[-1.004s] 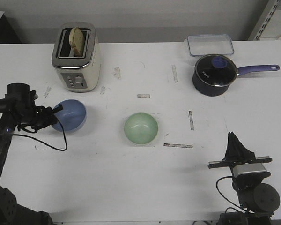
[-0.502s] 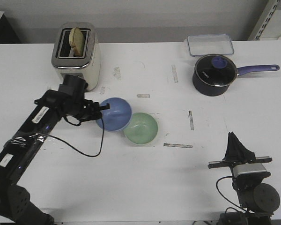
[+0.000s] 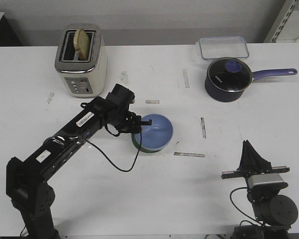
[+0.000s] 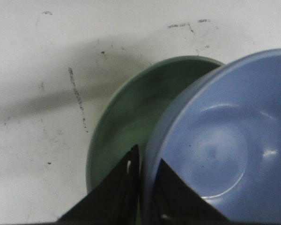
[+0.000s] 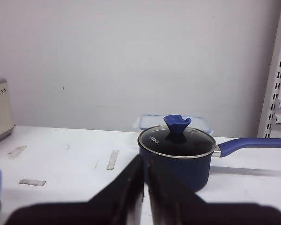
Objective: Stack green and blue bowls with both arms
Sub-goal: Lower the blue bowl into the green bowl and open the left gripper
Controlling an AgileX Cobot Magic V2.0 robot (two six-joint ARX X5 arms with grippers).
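Folded low at the near right edge of the white worktop (image 3: pixel 139 199), the right arm rests with its black tool (image 3: pixel 252 157) clenched, the two fingers pressed together with nothing between them and pointing away across the worktop. Further in, the left arm reaches diagonally from the near left corner toward the middle, its wrist bent so that the left tool (image 3: pixel 139 127) meets the left rim of the pale periwinkle blue matte bowl (image 3: pixel 157 132). In the left wrist view its fingers (image 4: pixel 124 187) pinch that rim, one outside and one inside the wall. The blue bowl sits upright over the pale mint green matte bowl (image 4: pixel 126 122), shifted off centre, so a crescent of green interior shows on the tool's side; whether it is fully seated I cannot tell. Beyond stand a cream toaster with a slice of bread (image 3: pixel 81 59) at far left, a dark lidded saucepan with a purple handle (image 3: pixel 229 78) at far right, and a clear lidded plastic container (image 3: pixel 223 48) behind it.
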